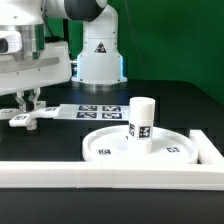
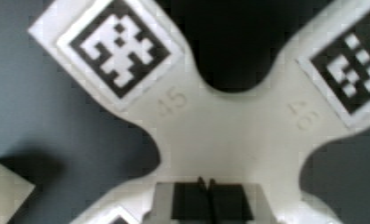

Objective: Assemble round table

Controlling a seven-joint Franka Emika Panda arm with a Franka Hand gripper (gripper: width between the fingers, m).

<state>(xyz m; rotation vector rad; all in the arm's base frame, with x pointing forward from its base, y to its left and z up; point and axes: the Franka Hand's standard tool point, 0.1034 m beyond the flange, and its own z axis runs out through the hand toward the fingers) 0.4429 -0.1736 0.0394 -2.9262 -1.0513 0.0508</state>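
The large rimmed round disc (image 1: 110, 147) lies flat on the table at the front centre. The short thick cylinder post (image 1: 141, 123) stands upright on it. The small cross-shaped piece (image 1: 30, 119) lies on the table at the exterior view's left. It fills the wrist view (image 2: 200, 110), with its tagged arms spreading out. My gripper (image 1: 28, 100) is directly above the cross-shaped piece, fingertips down at it. In the wrist view the gripper (image 2: 203, 200) has its two dark pads pressed together with nothing between them. I cannot tell whether the tips touch the piece.
The marker board (image 1: 95, 110) lies flat behind the disc. Long white border bars run along the front (image 1: 90, 176) and the exterior view's right (image 1: 210, 150) of the table. The arm's white base (image 1: 98, 55) stands at the back.
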